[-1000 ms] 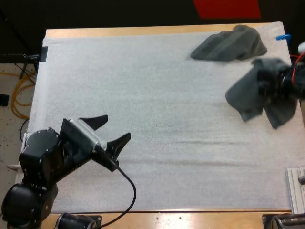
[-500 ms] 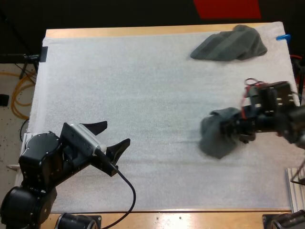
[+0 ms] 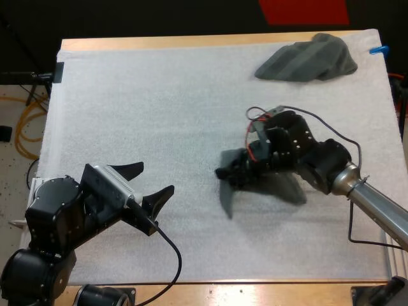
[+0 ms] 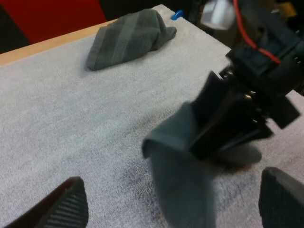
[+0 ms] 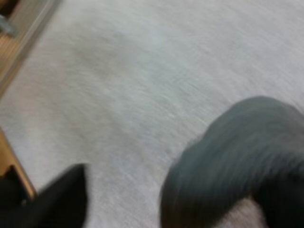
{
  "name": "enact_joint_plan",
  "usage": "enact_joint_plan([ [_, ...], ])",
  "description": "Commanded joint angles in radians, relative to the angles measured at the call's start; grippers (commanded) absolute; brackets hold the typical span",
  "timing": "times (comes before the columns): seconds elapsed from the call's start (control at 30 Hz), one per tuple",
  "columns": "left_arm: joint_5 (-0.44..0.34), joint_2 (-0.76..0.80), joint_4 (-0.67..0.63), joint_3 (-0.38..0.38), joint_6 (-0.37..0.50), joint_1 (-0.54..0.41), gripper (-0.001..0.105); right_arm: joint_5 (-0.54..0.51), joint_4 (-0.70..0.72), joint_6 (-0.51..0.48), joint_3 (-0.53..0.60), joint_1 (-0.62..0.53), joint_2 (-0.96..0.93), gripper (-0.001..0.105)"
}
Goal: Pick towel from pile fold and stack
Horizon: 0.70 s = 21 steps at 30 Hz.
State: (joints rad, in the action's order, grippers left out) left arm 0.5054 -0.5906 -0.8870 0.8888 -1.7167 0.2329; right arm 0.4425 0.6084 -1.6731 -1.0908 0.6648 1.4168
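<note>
A crumpled dark grey-green towel lies at the mat's far right corner. A second towel hangs low over the middle of the mat at my right gripper. In the right wrist view one finger stands far from the towel, which drapes over the other side. My left gripper hovers open over the near left of the mat, pointing toward the hanging towel, with nothing between its fingers.
The white mat covers most of the wooden table. A metal rail sits at the near right edge. Cables lie on the floor to the left.
My right arm has swept from the far right edge to the middle of the mat with the towel, and its fingers have parted. The left arm has stayed put.
</note>
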Motion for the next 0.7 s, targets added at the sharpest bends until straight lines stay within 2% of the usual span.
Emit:
enact_joint_plan([
  [0.0,0.007,0.005,-0.005,0.005,-0.008,0.005,0.072,-0.008,-0.013,-0.016,-0.024,0.007,-0.018,0.090],
  [0.13,0.007,0.005,-0.038,0.005,-0.003,0.005,0.072,-0.129,0.083,-0.016,-0.071,0.027,-0.053,0.089],
  [0.4,0.003,0.005,-0.122,0.005,0.018,0.005,0.072,-0.248,0.338,-0.016,-0.084,0.027,-0.174,0.081],
  [0.47,-0.002,0.005,-0.139,0.005,0.030,0.005,0.072,-0.315,0.392,-0.028,-0.084,0.027,-0.203,0.080],
  [0.57,-0.015,0.005,-0.149,0.005,0.054,0.005,0.072,-0.447,0.405,-0.041,-0.079,0.023,-0.220,0.080],
  [0.67,-0.017,0.005,-0.148,0.005,0.064,0.005,0.072,-0.490,0.388,-0.060,-0.058,0.007,-0.209,0.080],
])
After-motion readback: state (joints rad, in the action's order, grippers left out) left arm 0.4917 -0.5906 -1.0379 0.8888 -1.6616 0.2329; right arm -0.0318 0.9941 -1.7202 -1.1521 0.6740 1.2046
